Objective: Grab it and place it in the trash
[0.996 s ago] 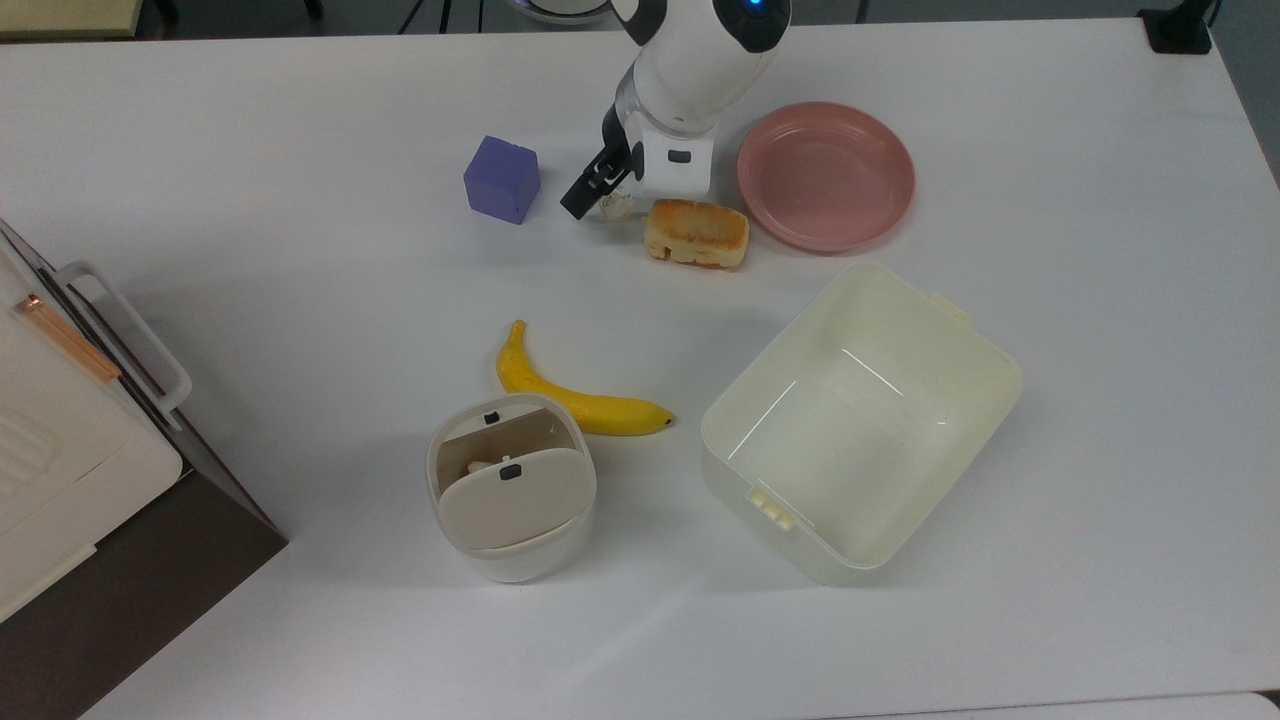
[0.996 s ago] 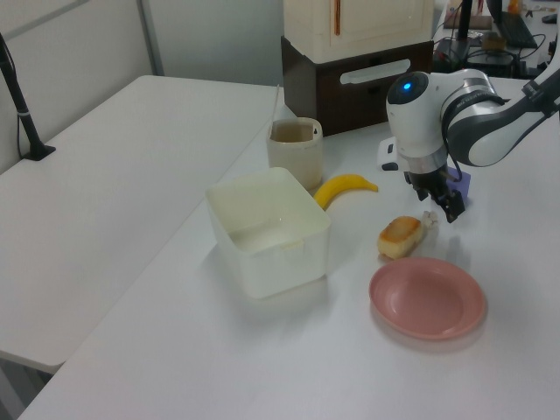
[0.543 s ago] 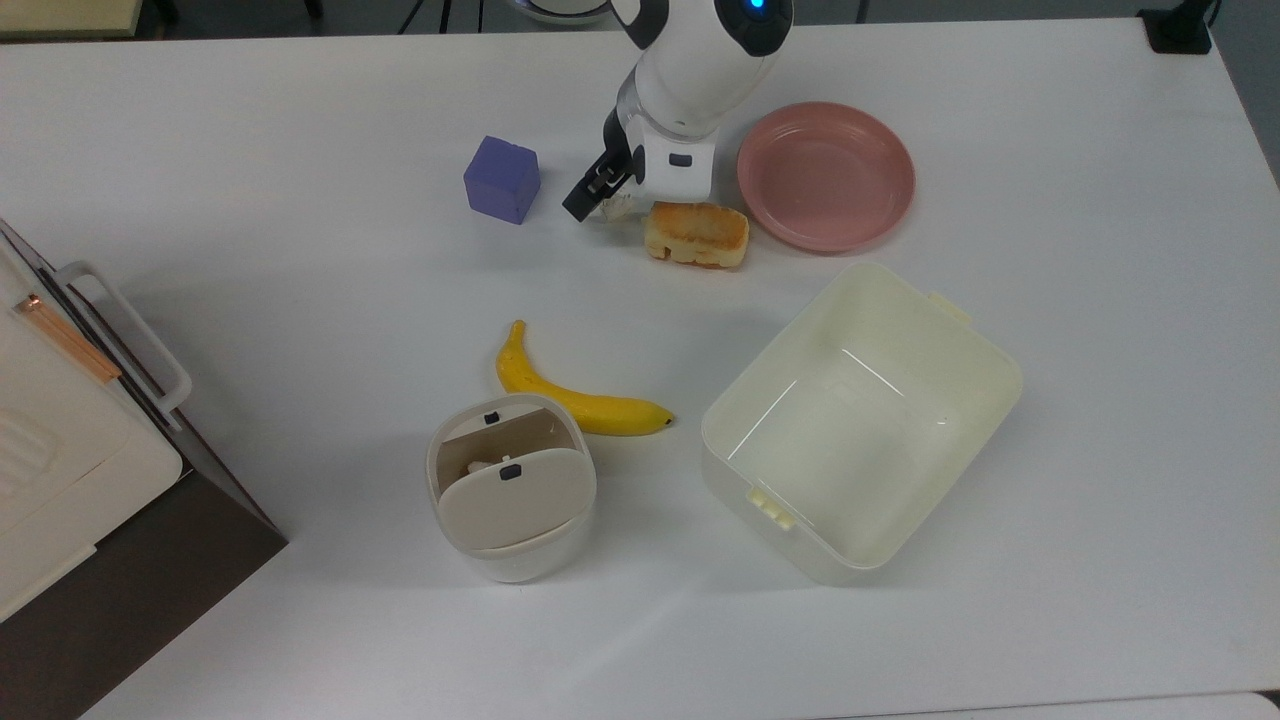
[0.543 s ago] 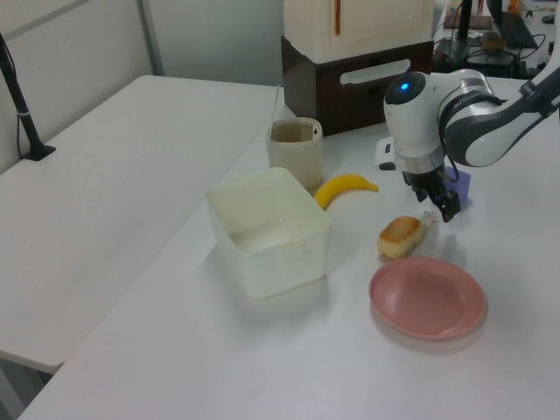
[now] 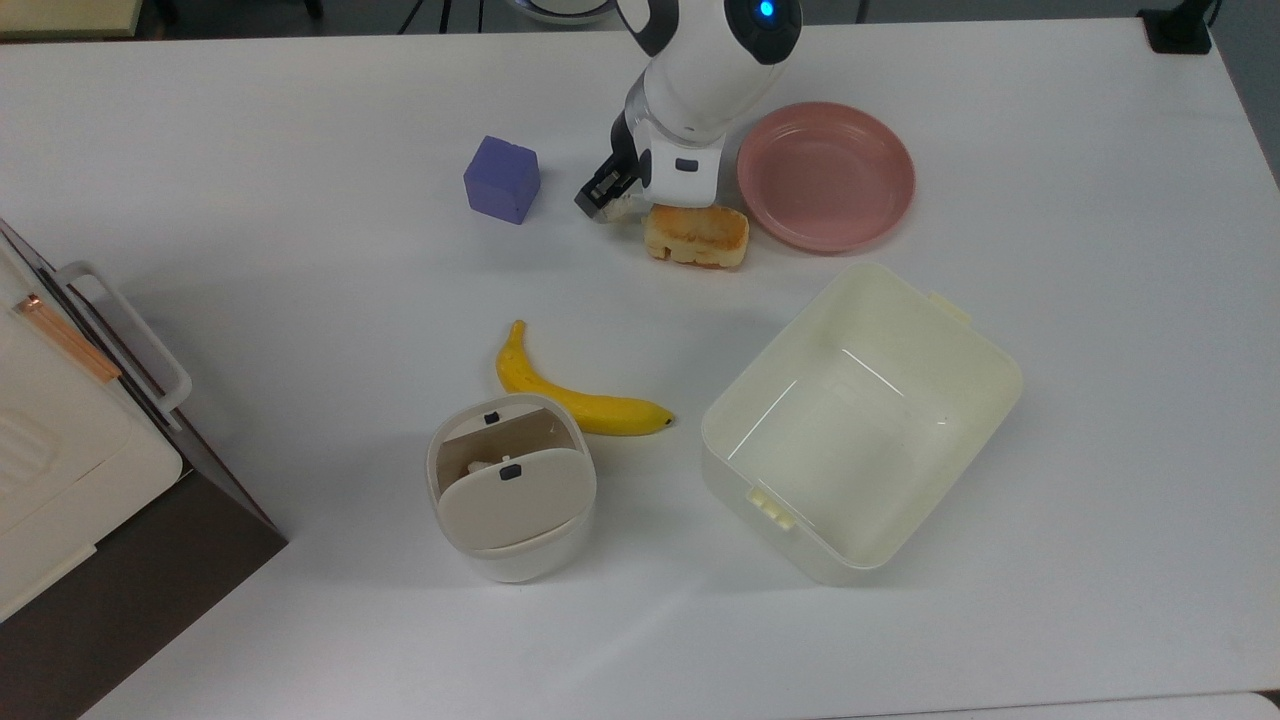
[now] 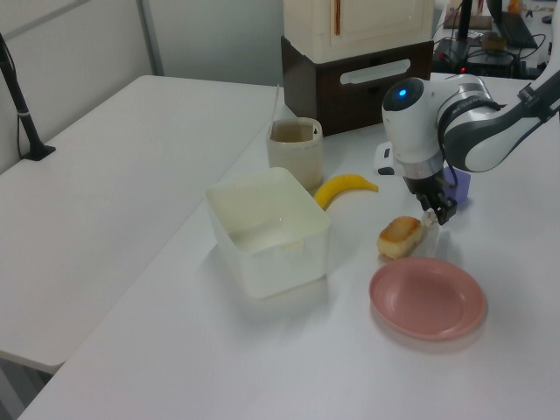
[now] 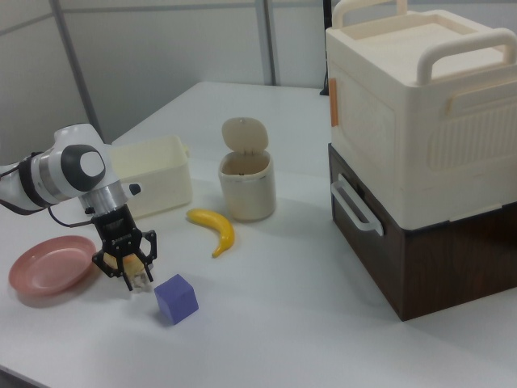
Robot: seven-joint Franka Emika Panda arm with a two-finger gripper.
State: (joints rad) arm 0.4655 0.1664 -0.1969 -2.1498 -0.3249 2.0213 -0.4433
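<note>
The paper wad [image 5: 622, 209], tiny and white, lies on the table between the purple cube [image 5: 502, 179] and the toasted bread piece [image 5: 697, 236]. My gripper [image 5: 614, 203] is down over the wad, pointing at the table. In the right view the gripper [image 7: 131, 272] stands open, its black fingers [image 7: 105, 262] spread to either side of the wad [image 7: 140, 275]. The trash [image 5: 511, 487], a small white bin with a beige flap lid, stands at the top view's lower middle with the flap raised open. The trash [image 7: 246, 183] also shows in the right view.
A pink plate [image 5: 826, 175] sits right of the bread in the top view. A banana [image 5: 580, 396] lies just beyond the bin, and a cream tub [image 5: 985, 370] stands to the top view's right. A cream and brown cabinet [image 5: 60, 440] fills the top view's left edge.
The arm has shifted slightly toward the bread and come lower over the wad; the black finger looks shorter in the top view. Nothing else moved.
</note>
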